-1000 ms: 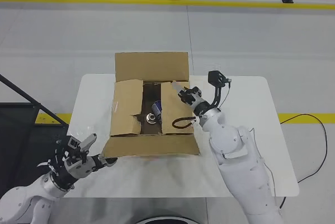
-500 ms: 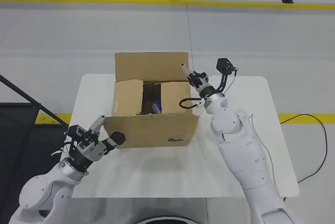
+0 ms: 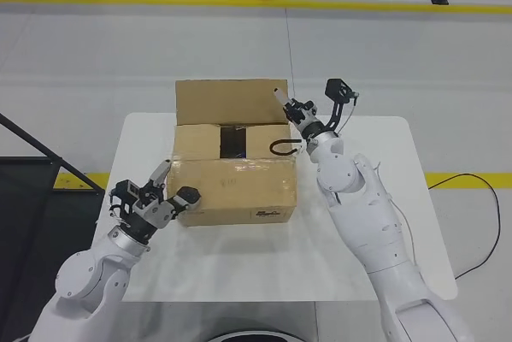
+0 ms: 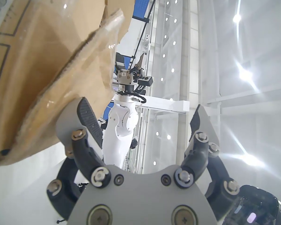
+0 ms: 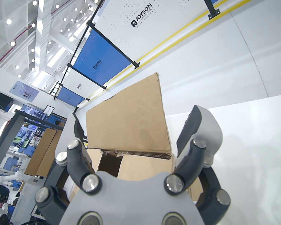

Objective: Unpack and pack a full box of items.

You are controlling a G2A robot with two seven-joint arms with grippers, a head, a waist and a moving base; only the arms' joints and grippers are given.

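The left gripper [image 3: 172,186] is sitting low at the left front corner of the cardboard box [image 3: 234,179]. Its claw is spread wide, with nothing between the fingers [image 4: 89,118]. From its own wrist camera, a frayed cardboard edge is lying right up against one ribbed pad, though I cannot tell whether the two are actually touching.

The box is standing in the middle of the white table [image 3: 367,162], towards the far side. Its front flap [image 3: 234,171] is lying folded over the top and covering most of the opening. The two side flaps [image 3: 196,137] are tucked in beneath it. A narrow dark gap [image 3: 234,141] is showing behind the front flap, too shadowed to make out anything inside. The rear flap [image 3: 230,101] is leaning open, away from the robot.

The right gripper [image 3: 290,104] is hanging at the box's right rear corner, just beside the right end of the rear flap. Its claw is also spread apart and gripping nothing. In its wrist camera the rear flap is rising beyond the parted fingers [image 5: 192,127], with the box's corner lying below them.
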